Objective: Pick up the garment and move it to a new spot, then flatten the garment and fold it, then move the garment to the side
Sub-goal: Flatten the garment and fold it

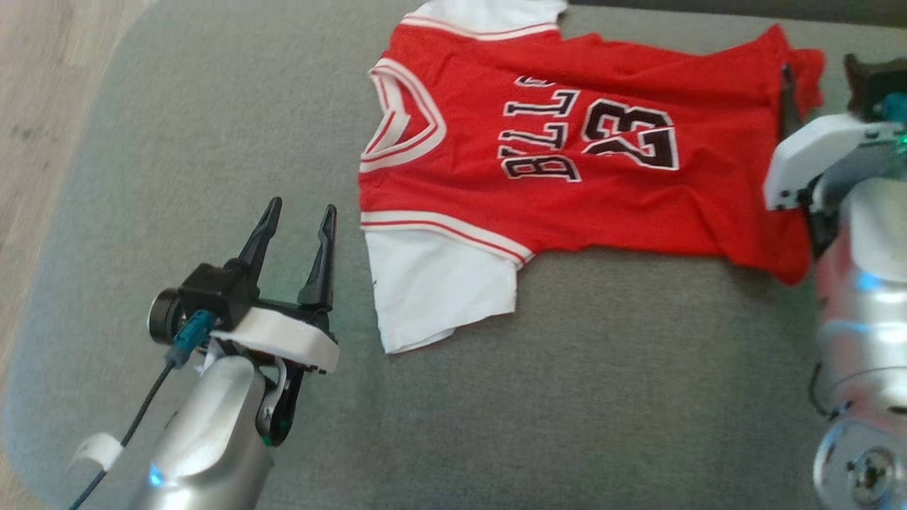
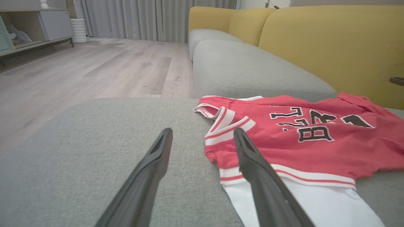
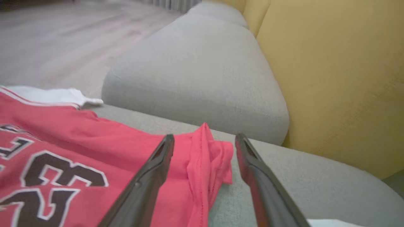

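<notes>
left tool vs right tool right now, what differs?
The left tool hangs off the jersey, over bare grey cushion beside the white sleeve; the right tool is at the jersey's bunched red hem corner. The left gap frames mostly cushion; the right gap frames that bunch. Both are open, gripping nothing.

In the head view the top edge is cutting off the upper white sleeve of the jersey, and the right arm's pale wrist housing is covering part of the hem. In the left wrist view the right edge is cropping the jersey's hem end, and a dark shape there is showing too little to name. In the right wrist view the floor is blurring, and an unidentifiable white sliver is poking in at the bottom edge
</notes>
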You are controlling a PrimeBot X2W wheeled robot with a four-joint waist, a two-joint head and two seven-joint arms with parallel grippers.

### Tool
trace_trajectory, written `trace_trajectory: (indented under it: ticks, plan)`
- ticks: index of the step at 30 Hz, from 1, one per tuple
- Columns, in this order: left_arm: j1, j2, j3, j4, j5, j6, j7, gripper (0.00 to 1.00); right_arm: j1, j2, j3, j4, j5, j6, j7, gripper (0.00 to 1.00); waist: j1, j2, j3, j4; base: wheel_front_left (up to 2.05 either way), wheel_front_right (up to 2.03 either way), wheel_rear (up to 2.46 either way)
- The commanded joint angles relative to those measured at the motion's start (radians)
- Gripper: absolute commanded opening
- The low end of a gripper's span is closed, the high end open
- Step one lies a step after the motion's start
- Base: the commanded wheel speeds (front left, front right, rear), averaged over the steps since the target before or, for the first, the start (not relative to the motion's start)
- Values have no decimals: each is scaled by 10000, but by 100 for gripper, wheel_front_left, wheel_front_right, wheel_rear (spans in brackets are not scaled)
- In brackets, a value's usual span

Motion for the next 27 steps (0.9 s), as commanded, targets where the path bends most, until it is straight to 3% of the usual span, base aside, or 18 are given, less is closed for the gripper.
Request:
trace_trajectory:
  ticks: [1,7,12,16,22,27]
  plan:
    - [-58,155,497,-350,100,13,-124,100,98,283,108,-396,322,-19,-475,100,0,0,-384,-371,0,0,0]
    - [404,15,710,-482,193,116,-124,100,1026,708,553,-1043,2114,-19,-1324,100,0,0,-947,-849,0,0,0]
    - [861,-164,855,-533,261,184,-124,100,2731,729,2542,-2445,4976,-19,-1409,100,0,0,-1306,-1093,0,0,0]
    - [1137,-244,1016,-614,291,248,-124,100,4183,730,3361,-3822,5968,-19,-1412,100,0,0,-1450,-1235,0,0,0]
    - [1653,-421,1287,-730,361,292,-124,100,6459,732,3892,-5558,6657,-19,-1414,100,0,0,-1637,-1394,0,0,0]
    - [1794,-549,1293,-642,464,175,-124,100,7321,732,3840,-6301,6743,-19,-1415,100,0,0,-1690,-1375,0,0,0]
